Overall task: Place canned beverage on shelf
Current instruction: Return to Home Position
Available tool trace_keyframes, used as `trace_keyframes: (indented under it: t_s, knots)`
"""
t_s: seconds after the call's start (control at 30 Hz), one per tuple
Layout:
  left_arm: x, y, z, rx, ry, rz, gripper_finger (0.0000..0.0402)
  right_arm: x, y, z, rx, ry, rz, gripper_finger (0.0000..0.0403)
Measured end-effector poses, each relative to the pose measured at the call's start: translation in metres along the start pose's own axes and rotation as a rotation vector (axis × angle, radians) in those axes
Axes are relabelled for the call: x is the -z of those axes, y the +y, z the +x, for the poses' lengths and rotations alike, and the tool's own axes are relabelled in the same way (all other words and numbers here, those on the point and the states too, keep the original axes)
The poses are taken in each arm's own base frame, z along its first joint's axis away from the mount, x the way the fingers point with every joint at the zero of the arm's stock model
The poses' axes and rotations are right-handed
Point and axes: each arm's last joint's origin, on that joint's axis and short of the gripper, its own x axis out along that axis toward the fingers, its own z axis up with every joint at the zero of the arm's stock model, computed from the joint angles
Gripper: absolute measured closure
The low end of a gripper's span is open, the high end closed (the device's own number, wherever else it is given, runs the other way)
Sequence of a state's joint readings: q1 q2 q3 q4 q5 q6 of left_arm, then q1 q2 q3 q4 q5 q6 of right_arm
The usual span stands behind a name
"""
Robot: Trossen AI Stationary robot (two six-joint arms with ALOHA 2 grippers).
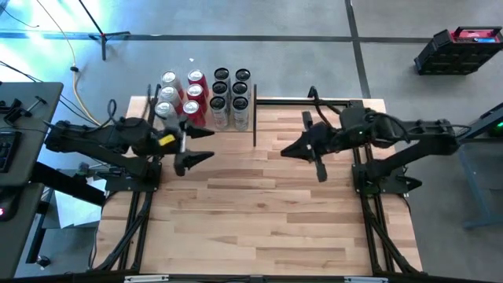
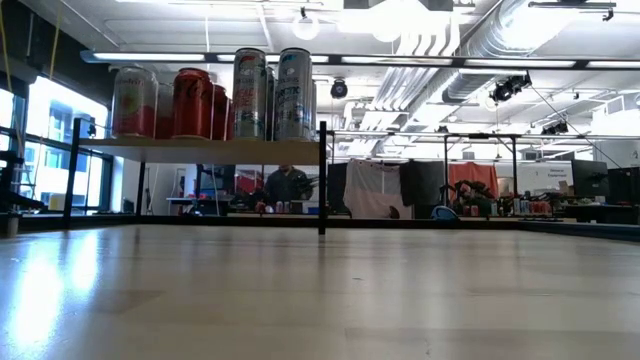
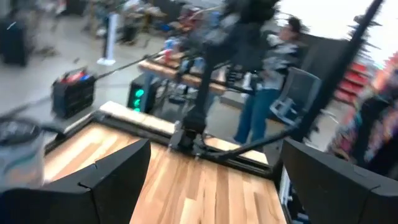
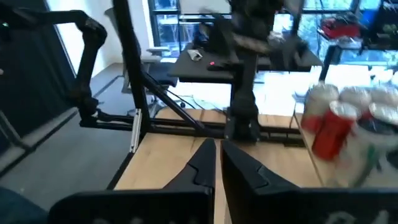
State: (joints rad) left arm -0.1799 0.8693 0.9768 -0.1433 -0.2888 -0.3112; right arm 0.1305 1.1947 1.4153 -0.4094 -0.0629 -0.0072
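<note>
The shelf [image 2: 200,150], a light-wood board on thin black posts, stands at the table's far left and carries several cans upright on their bases. These are silver cans [image 1: 167,94], red cans [image 1: 195,93] and dark-topped cans [image 1: 231,94]. My left gripper [image 1: 206,145] hovers just in front of the shelf, open, with nothing between its fingers [image 3: 118,177]. My right gripper [image 1: 284,152] hangs over the middle of the table, to the right of the shelf, shut on nothing [image 4: 214,152]. The right wrist view shows the red cans [image 4: 333,130] off to one side.
Bare wooden tabletop [image 1: 259,204] spreads in front of the shelf and between the arms. A desk [image 1: 23,134] stands off the left edge. A black case [image 1: 460,47] sits on the floor at far right. People [image 3: 267,93] stand in the room beyond.
</note>
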Motion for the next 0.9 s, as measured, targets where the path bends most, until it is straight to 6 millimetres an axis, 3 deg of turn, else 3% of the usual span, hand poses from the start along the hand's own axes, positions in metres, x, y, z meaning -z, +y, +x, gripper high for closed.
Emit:
trace_keyframes:
  t_s: [0.17, 0.3, 0.43, 0.53, 0.63, 0.77, 0.9]
  knots:
    - [-0.010, 0.001, -0.020, 0.089, -0.043, 0.128, 0.0050, 0.031, -0.003, -0.023, 0.051, -0.046, 0.074, 0.0398]
    - [-0.012, 0.003, -0.032, 0.116, -0.042, 0.201, 0.0050, 0.051, -0.012, -0.051, 0.367, 0.046, 0.099, 0.0398]
    - [-0.011, 0.004, -0.040, 0.163, -0.038, 0.269, 0.0050, 0.073, -0.013, -0.068, 0.493, 0.132, 0.267, 0.0393]
    - [0.001, 0.007, -0.043, 0.235, -0.062, 0.301, 0.0050, 0.089, -0.013, -0.071, 0.514, 0.175, 0.346, 0.0394]
    - [0.019, 0.011, -0.043, 0.283, -0.140, 0.311, 0.0050, 0.111, -0.009, -0.063, 0.406, 0.245, 0.212, 0.0394]
    - [0.046, 0.021, -0.045, 0.295, -0.245, 0.300, 0.0050, 0.139, -0.013, -0.055, 0.350, 0.123, 0.120, 0.0394]
    - [0.075, 0.030, -0.045, 0.297, -0.243, 0.307, 0.0050, 0.169, -0.015, -0.053, 0.236, -0.021, 0.104, 0.0394]
